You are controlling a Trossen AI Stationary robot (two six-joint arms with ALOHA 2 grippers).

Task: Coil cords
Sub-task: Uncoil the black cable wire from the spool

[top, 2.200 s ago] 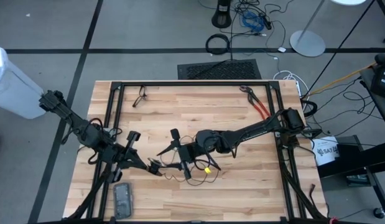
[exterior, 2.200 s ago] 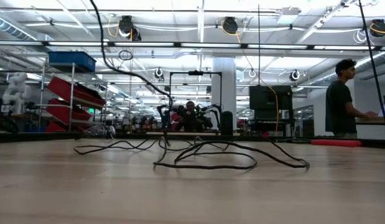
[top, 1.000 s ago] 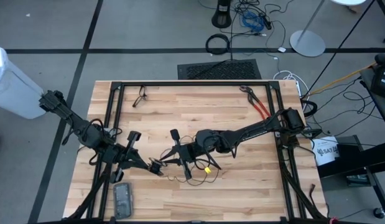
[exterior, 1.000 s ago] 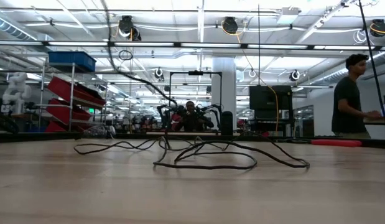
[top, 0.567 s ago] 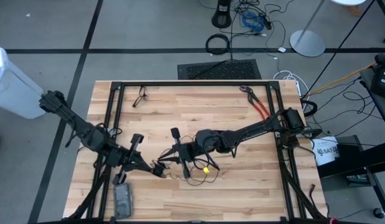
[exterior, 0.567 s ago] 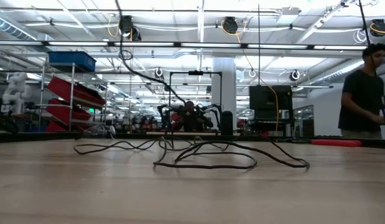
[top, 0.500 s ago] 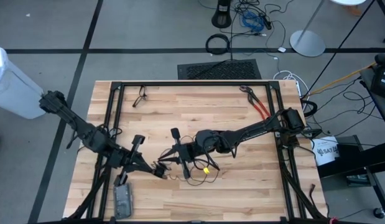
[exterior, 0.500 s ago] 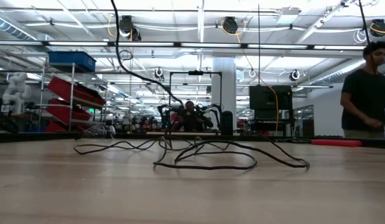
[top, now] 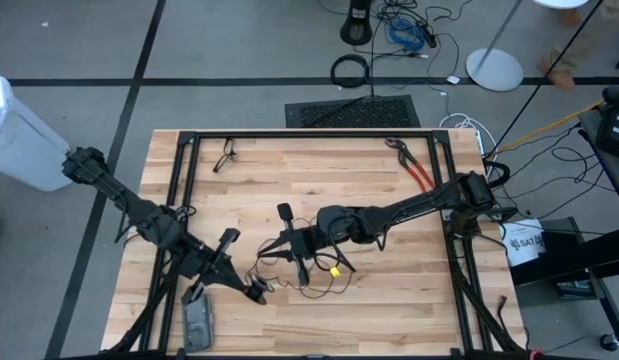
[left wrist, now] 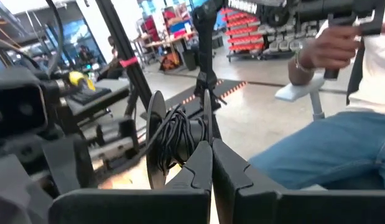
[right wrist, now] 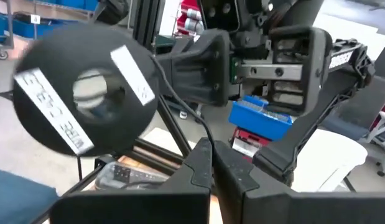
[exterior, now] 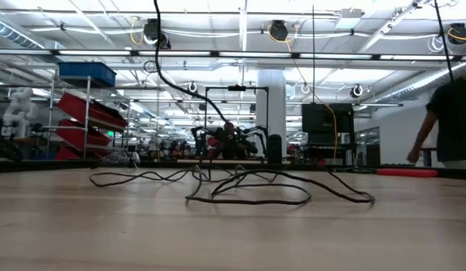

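now my left gripper (top: 257,292) sits high near the worktop's (top: 369,190) front edge, fingers together. just right of it the cord (top: 311,285) lies loosely tangled, and my right gripper (top: 289,247) hovers above it, fingers together too.

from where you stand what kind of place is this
Probably a large robotics lab or workshop: open floor with strip lights overhead, racks of red bins, and loose cables on the floor beyond the wooden table.
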